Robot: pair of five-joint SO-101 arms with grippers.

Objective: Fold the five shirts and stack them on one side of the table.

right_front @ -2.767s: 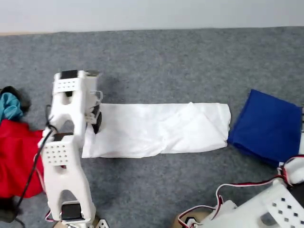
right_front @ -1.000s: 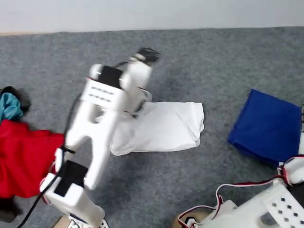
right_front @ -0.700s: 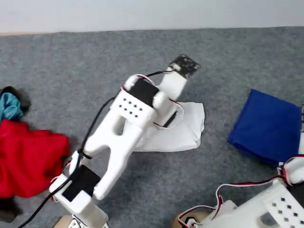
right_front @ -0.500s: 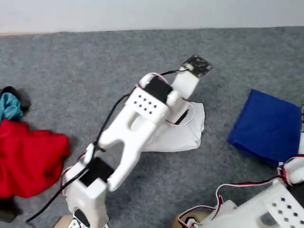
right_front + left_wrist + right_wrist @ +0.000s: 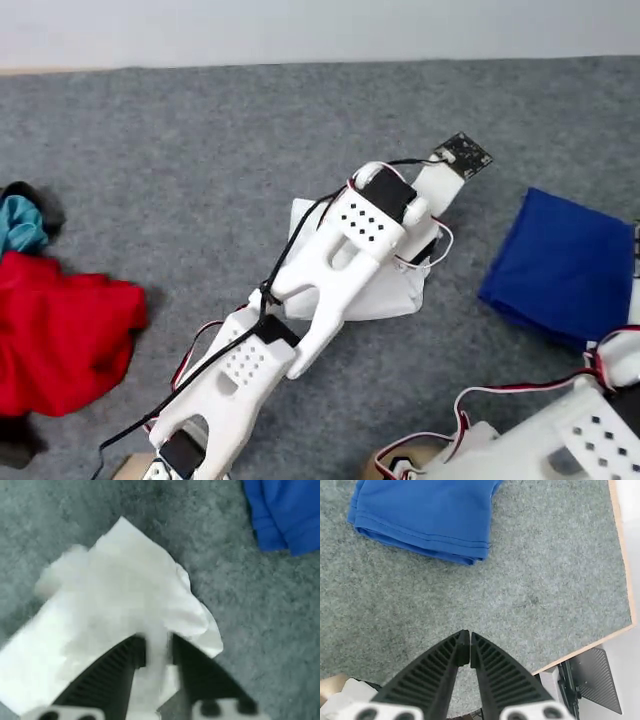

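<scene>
Left gripper pinches a ridge of the white shirt between its two dark fingers, which are drawn narrow on the cloth. From above, the left arm stretches diagonally from the near edge of the counter toward its middle and covers much of the white shirt. That shirt lies as a short, flattened bundle around the middle of the counter, somewhat toward the right edge, with its corners showing past both sides of the arm.

The blue shirt lies folded by the right edge of the counter. It sits near the white shirt but does not touch it, with a strip of grey surface between them. In the left wrist view a corner of the blue shirt shows beyond the white cloth.

The right gripper has its fingers pressed together with nothing between them. It hangs over bare grey surface near the counter's right edge, and the blue shirt lies past its tips. The right arm sits at the near right corner.

At the left edge, a red shirt lies crumpled, with a teal shirt bunched just beyond it toward the far edge and some dark cloth beside that.
</scene>
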